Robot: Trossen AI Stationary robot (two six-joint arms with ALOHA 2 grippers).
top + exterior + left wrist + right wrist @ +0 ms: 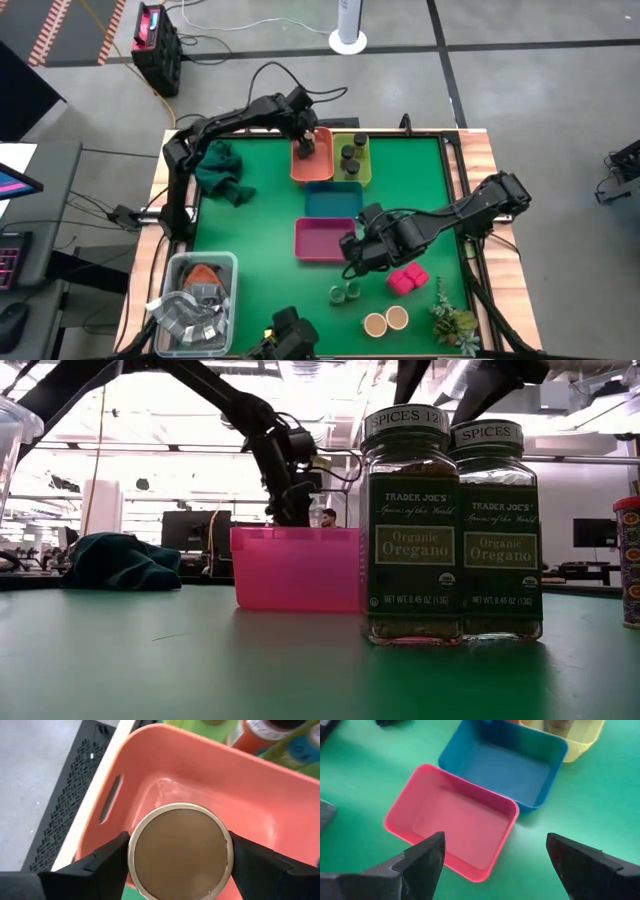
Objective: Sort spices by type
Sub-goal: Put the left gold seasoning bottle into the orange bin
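My left gripper (pixel 305 148) is over the orange tray (pixel 318 168) at the table's far side, opening around a tan-topped jar (pixel 180 850). Three dark grey jars (pixel 350 155) stand in the yellow-green tray next to it. My right gripper (pixel 355 250) is open above the right end of the pink tray (pixel 450 820), touching nothing; the blue tray (pixel 505 762) lies just beyond. Two green-labelled oregano jars (pixel 415 520) stand on the mat near the pink tray. Two pink blocks (pixel 407 280) and two tan-topped jars (pixel 386 321) sit toward the near right. My left gripper is letting go of the tan-topped jar between its two fingers (pixel 107 860), one on each side of the round wall just under the lid's rim (pixel 131 851). The fingers come from above, pointing down into the orange tray (pixel 280 820). The jar stands upright; whether its base touches the tray floor does not show.
A dark green cloth (pixel 222 170) lies at the far left. A clear bin (pixel 195 300) of odds and ends sits at the near left corner. A leafy sprig (pixel 452 318) lies by the near right edge. Open green mat (pixel 260 240) lies left of the pink tray.
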